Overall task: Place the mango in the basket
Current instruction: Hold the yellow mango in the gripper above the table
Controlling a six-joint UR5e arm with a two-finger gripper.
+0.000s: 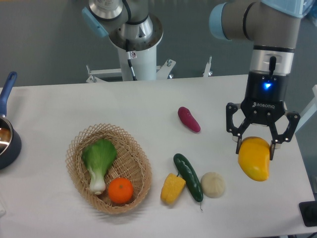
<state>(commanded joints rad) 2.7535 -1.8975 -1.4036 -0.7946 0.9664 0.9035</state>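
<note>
The mango (pixel 254 159) is a glossy yellow oval with an orange blush, at the right side of the table. My gripper (pixel 255 148) is tilted above it, its two fingers closed against the mango's upper part on the left and right. Most of the fruit shows below the fingertips. The wicker basket (pixel 76 148) sits on the table at the left front, far from the gripper. It holds a green leafy vegetable (pixel 99 161) and a round orange (pixel 120 191).
A purple sweet potato (pixel 189 119), a dark green cucumber (pixel 188 177), a blocky yellow piece (pixel 172 188) and a pale round bun-like thing (pixel 213 185) lie between basket and gripper. A dark blue pot (pixel 7 144) stands at the left edge. The table's right edge is near the mango.
</note>
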